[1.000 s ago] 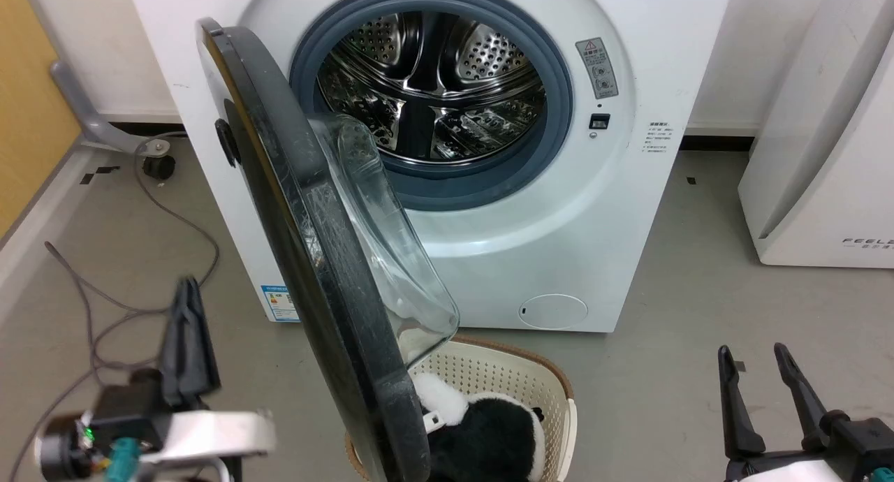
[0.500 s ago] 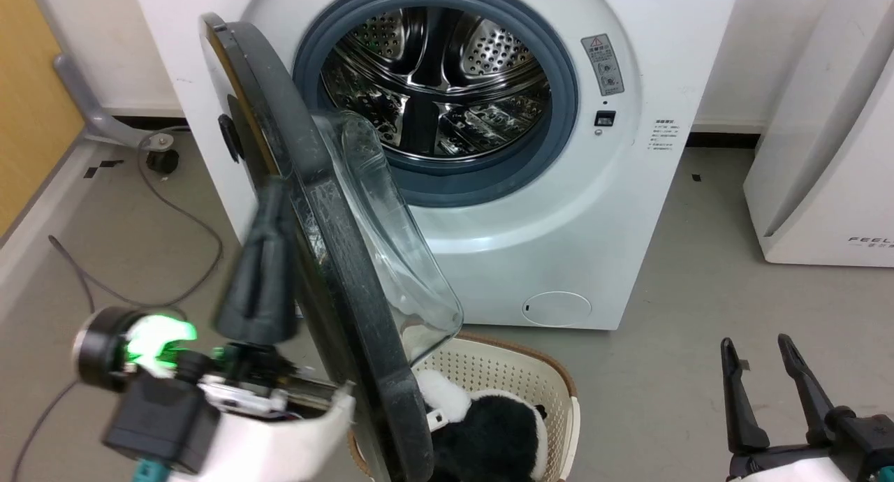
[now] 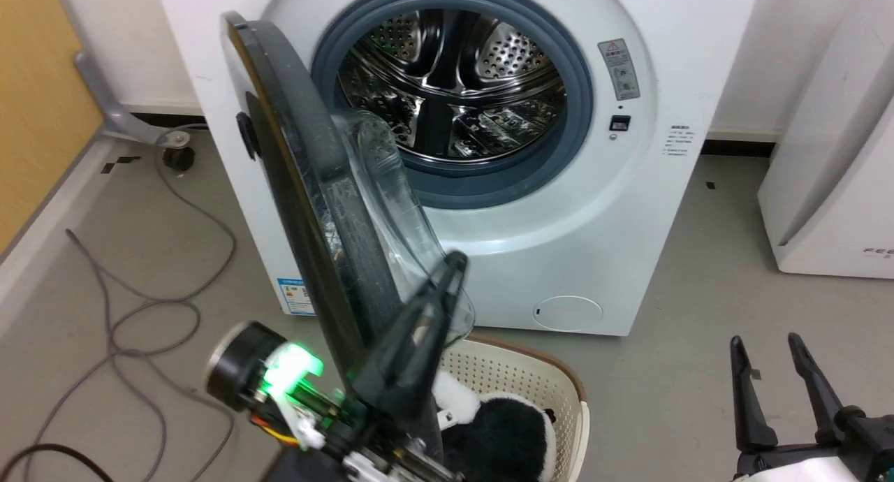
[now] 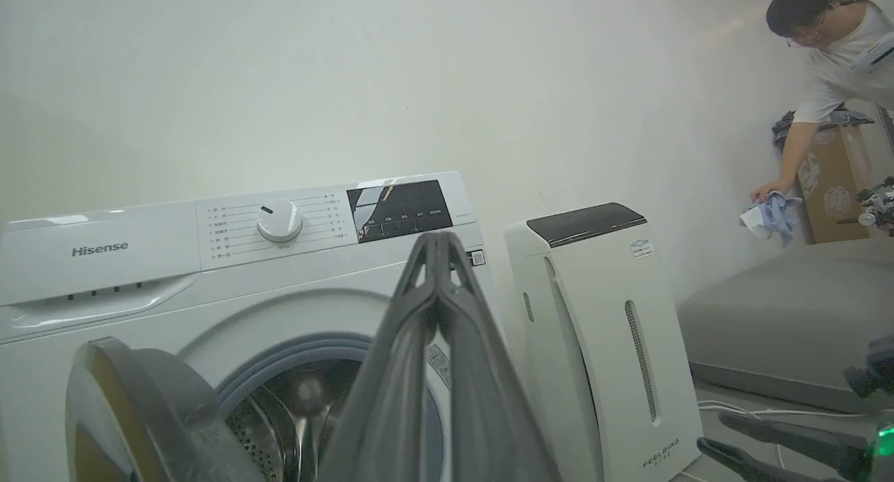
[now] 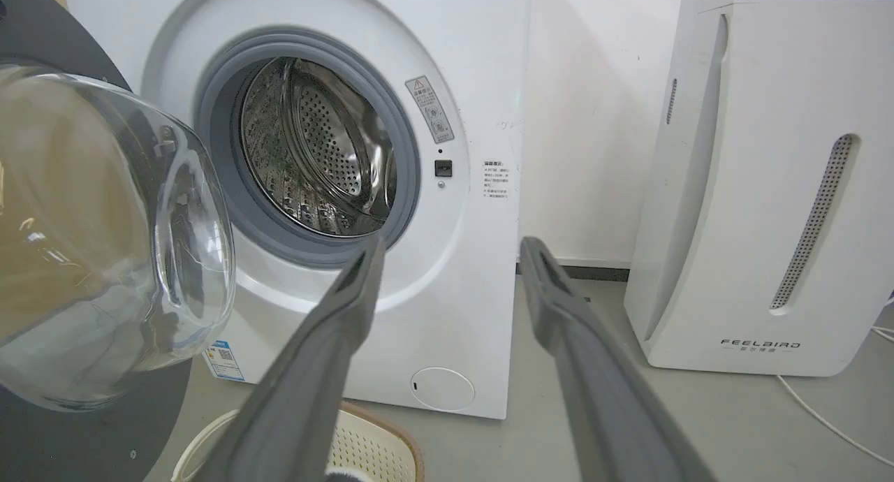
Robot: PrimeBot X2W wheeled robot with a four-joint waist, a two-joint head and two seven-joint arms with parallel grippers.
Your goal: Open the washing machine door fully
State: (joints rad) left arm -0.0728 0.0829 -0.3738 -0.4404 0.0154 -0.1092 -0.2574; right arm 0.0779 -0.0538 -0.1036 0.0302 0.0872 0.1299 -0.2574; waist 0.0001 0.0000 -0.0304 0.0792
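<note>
The white washing machine [image 3: 628, 209] faces me with its steel drum [image 3: 461, 84] exposed. The washing machine door [image 3: 307, 188], a black disc with a clear glass bowl [image 3: 391, 202], stands partly open and edge-on to the head view, hinged on the left. My left gripper [image 3: 454, 262] is shut with nothing in it; its fingers slant up and right across the door's lower rim, tip by the bowl's lower edge, and I cannot tell whether they touch. In the left wrist view the shut left gripper [image 4: 436, 239] rises just right of the door [image 4: 140, 412]. My right gripper [image 3: 764, 342] hangs open at lower right, well clear of the door [image 5: 105, 244].
A cream laundry basket [image 3: 531, 370] holding a black-and-white plush toy [image 3: 503, 433] sits on the floor under the door's lower edge. Grey cables [image 3: 140, 307] loop on the floor at left. A white FEELBIRD appliance [image 5: 761, 223] stands right of the machine. A person [image 4: 831, 35] bends at far right.
My left gripper swung from the floor side left of the door, past its outer face, to the bowl side of its lower rim. The camera shifted slightly. The door's angle looks unchanged.
</note>
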